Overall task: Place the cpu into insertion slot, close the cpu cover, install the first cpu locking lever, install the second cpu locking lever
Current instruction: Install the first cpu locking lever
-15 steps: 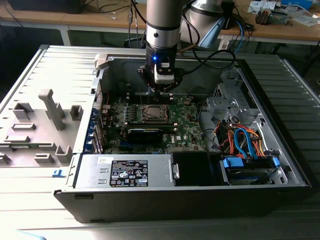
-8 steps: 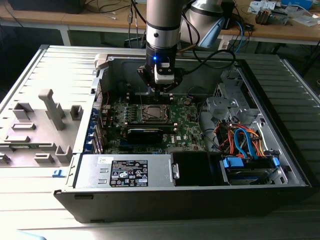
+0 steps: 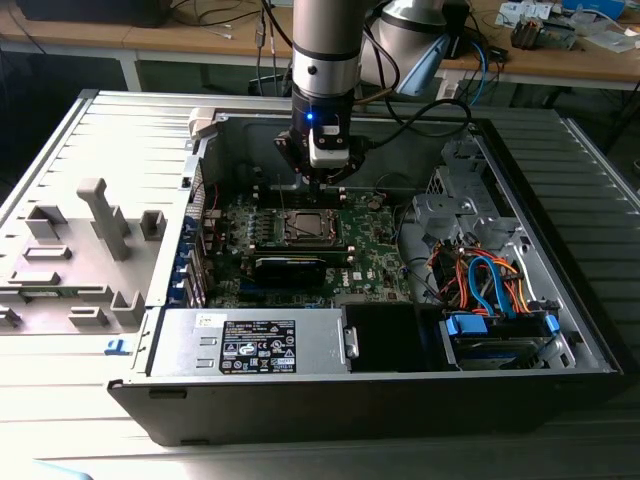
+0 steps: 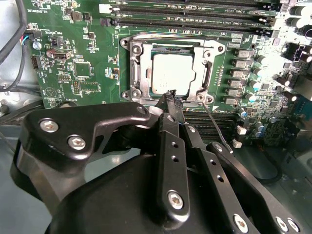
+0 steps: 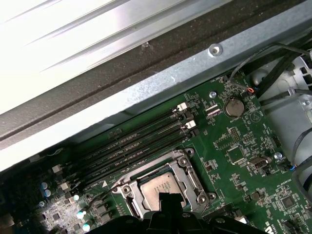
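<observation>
Silvery-grey square cpu (image 4: 173, 73) lies under its thin metal cpu cover (image 4: 138, 63), yet my tool (image 4: 171, 96), pinched shut and seemingly empty, may skid off the thin wire locking lever (image 4: 214, 126) nearby.

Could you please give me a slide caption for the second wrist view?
Gripper at the edge of the closed cover, with the chip seated beneath it.
</observation>
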`<state>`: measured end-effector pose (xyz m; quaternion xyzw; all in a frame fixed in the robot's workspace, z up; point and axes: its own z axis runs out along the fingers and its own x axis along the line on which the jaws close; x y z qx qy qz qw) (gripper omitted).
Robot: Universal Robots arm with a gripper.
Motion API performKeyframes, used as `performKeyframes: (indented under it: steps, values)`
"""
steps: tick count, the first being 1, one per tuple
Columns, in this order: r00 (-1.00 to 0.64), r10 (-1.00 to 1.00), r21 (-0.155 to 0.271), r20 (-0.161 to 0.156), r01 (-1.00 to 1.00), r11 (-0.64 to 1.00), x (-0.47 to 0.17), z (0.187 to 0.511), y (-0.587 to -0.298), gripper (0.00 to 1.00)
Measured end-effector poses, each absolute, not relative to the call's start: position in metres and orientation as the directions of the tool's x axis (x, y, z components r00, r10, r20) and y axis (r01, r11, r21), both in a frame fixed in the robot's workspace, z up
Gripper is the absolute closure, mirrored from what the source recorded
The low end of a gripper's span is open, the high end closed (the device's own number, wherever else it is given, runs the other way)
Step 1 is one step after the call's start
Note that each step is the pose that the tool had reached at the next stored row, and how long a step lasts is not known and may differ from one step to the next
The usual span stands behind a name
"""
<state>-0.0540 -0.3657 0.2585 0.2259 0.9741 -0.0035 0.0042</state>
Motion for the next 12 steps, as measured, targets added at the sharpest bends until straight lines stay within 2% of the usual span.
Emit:
performKeyframes:
  steps: [12]
  values:
    - [-0.901,0.433,-0.005,-0.010,0.433,0.901,-0.0540,0.2585,-0.3657,0.89]
